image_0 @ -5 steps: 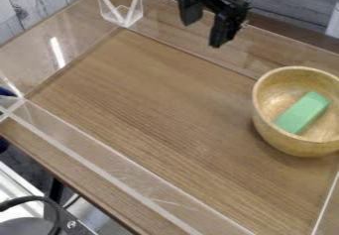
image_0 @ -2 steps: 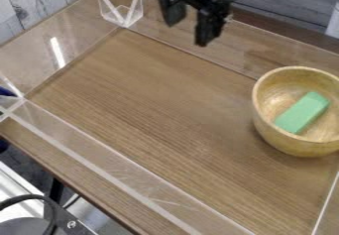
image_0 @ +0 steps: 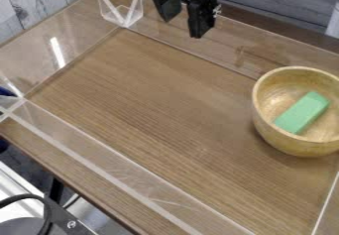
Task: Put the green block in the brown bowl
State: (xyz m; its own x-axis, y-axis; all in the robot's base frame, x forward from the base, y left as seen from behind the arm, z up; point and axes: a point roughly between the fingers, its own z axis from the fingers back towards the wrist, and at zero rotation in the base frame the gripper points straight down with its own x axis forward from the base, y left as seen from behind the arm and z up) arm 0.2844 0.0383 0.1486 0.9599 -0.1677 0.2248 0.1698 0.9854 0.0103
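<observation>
Around the wooden table (image_0: pixel 146 110), clear low walls (image_0: pixel 79 145).

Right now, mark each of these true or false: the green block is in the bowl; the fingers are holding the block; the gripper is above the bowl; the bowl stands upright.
1. The green block lies inside the brown bowl. True.
2. The fingers hold the block. False: they are open and empty.
3. The gripper hangs above the bowl. False: it is near the top edge of the picture, up and left of the bowl.
4. The bowl stands upright on the wooden table. True.
</observation>
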